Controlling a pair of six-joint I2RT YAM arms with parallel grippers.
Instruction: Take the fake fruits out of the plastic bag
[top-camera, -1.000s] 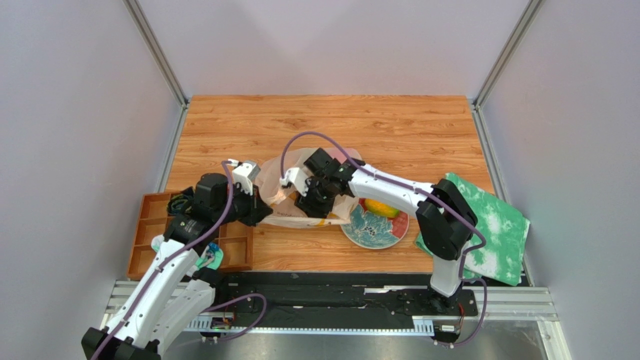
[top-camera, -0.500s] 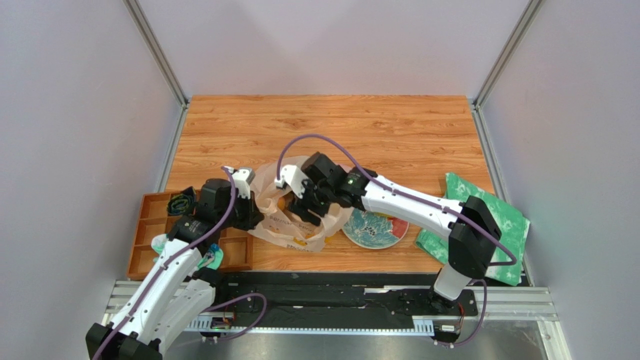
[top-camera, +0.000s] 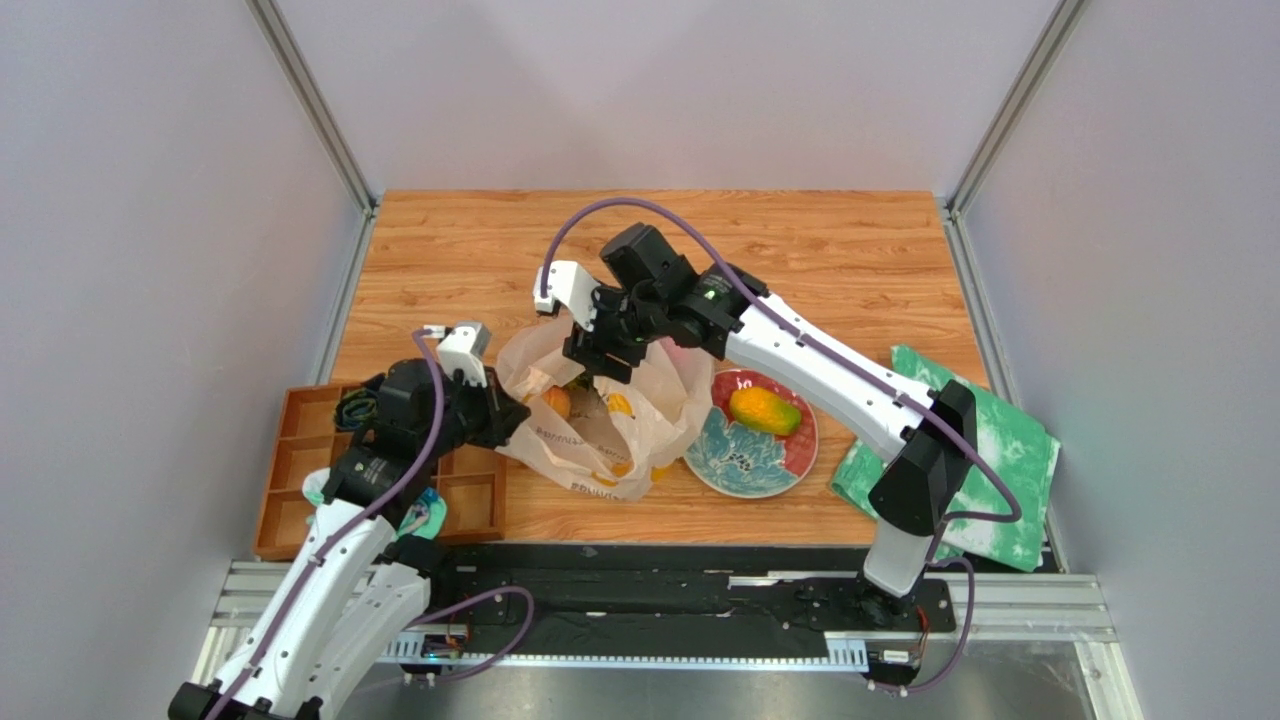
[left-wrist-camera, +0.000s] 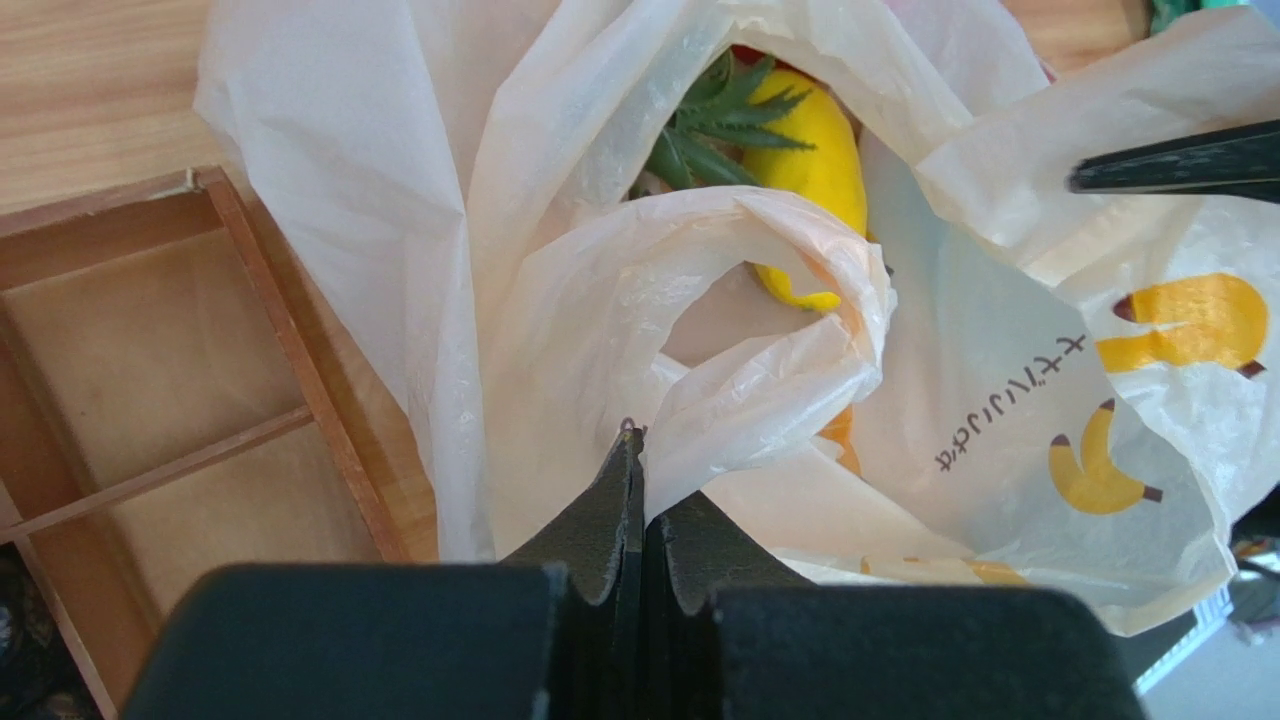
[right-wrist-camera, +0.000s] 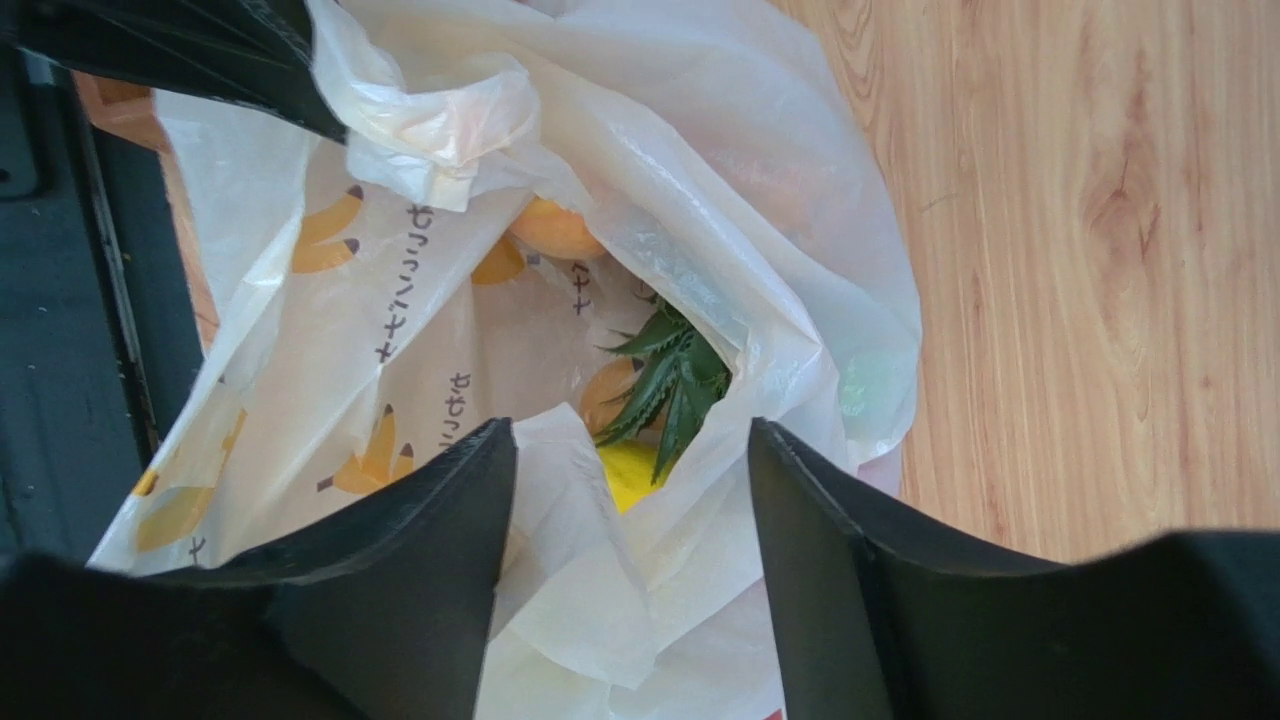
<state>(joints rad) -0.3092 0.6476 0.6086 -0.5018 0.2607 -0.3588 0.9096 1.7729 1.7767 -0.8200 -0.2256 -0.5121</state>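
bag (top-camera: 601, 428) open near the table's (top-camera: 451, 248) front edge, one mango (top-camera: 763, 413) already out on the plate (top-camera: 729, 462).
your left gripper (left-wrist-camera: 642, 503) has its fingers pressed together on a fold of the bag's film; your right gripper (right-wrist-camera: 631, 435) hangs over the mouth with fingers apart, holding nothing. pineapple (right-wrist-camera: 669, 375) leaves and a yellow fruit (left-wrist-camera: 819, 165) show inside. dark script (left-wrist-camera: 1007, 398) runs beside the printed bananas (left-wrist-camera: 1187, 323), and you can't read it out here. the tray (top-camera: 301, 450) sits just beside the bag on the left, the plate touches it on the right, the cloth (top-camera: 999, 450) lies past that, and bare wood runs to the far edge.
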